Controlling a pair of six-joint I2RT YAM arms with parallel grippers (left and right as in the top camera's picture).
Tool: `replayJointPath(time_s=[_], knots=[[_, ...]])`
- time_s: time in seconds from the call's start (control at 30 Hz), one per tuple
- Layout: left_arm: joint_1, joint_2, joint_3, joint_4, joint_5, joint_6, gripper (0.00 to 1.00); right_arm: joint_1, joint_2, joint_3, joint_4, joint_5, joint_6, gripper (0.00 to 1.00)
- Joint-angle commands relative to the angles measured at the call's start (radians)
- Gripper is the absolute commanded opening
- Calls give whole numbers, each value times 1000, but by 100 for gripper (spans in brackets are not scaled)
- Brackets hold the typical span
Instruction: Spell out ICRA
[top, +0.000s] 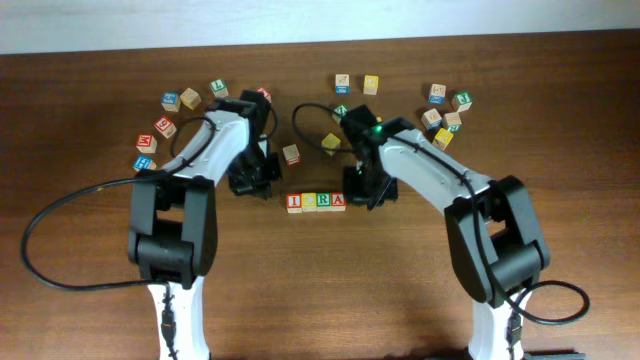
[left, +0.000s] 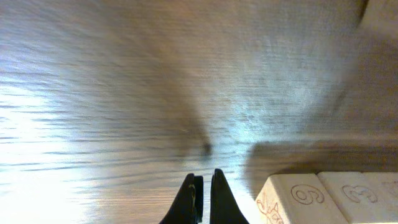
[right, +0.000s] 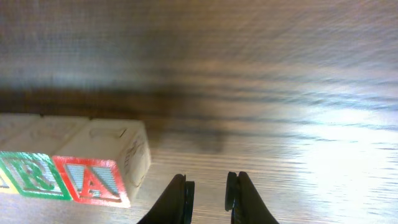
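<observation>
A row of letter blocks (top: 316, 201) lies at the table's middle, with an I block (top: 294, 202) at its left end, then a yellow block (top: 309, 201), an R block (top: 323, 201) and an A block (top: 338, 200). My left gripper (top: 250, 183) is just left of the row, shut and empty. In the left wrist view its jaws (left: 204, 186) hover over bare wood, with the row's pale block faces (left: 298, 198) to the right. My right gripper (top: 368, 190) is just right of the A block, open and empty. The right wrist view shows its jaws (right: 209, 186) beside the A block (right: 93, 177) and the R block (right: 37, 177).
Loose blocks lie behind the row: one (top: 291, 154) in the middle, a yellow one (top: 331, 142), a cluster at the far left (top: 165, 127), two at the back centre (top: 356, 83) and a cluster at the back right (top: 445, 110). Black cables loop off both arms.
</observation>
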Motion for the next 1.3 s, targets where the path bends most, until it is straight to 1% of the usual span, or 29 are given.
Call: replayJointPath(time_s=[0.0,0.07,0.1,0.13,0.17,0.2,0.23,0.27,0.3,0.43,0.53,0.57,0.6,0.7,0.73,0.77,0.8,0.87,0.93,1.0,1.27], knots=[[60,8,110,-75,-41,-10,0,-63,-12,105,-78,56,-15,14],[101,7,187,-177,-40,-2,0,-106,-55,171,-168,63,-41,18],[117,5,220,-219,-40,-3,3,-120,-80,186,-195,63,-40,24],[145,-8,274,-282,-40,-2,7,-140,-144,196,-234,63,-40,51],[158,-23,301,-317,-40,3,15,-151,-201,196,-259,68,-40,62],[171,-48,322,-348,-33,30,33,-156,-256,196,-282,82,-40,69],[180,-82,326,-363,-32,37,59,-158,-328,196,-307,93,-44,77],[186,-116,326,-373,-32,40,99,-158,-393,196,-329,106,-44,95],[189,-163,326,-385,-32,43,99,-158,-504,196,-371,130,-44,99],[180,-370,325,-475,-35,43,99,-158,-797,181,-488,184,-43,98],[144,-492,304,-523,-77,30,99,-158,-970,120,-506,197,-43,98],[112,-561,264,-530,-117,-11,99,-158,-1067,74,-505,197,-43,98],[68,-644,196,-512,-146,-56,99,-158,-1118,51,-506,198,-43,98],[-47,-851,-15,-393,-214,-146,99,-158,-1246,6,-509,197,-43,98],[-93,-938,-110,-331,-280,-206,99,-158,-1275,1,-515,198,-43,98],[-151,-1066,-250,-248,-377,-311,99,-158,-1305,1,-534,198,-44,98],[-177,-1157,-344,-190,-416,-369,99,-158,-1314,1,-544,198,-44,98],[-182,-1270,-445,-117,-418,-378,99,-158,-1316,1,-556,198,-44,98],[-181,-1352,-484,-109,-418,-377,99,-158,-1316,1,-577,198,-43,98],[-181,-1391,-486,-110,-418,-377,99,-158,-1316,1,-581,197,-43,98],[-181,-1395,-486,-121,-418,-377,99,-158,-1316,1,-581,197,-43,98]])
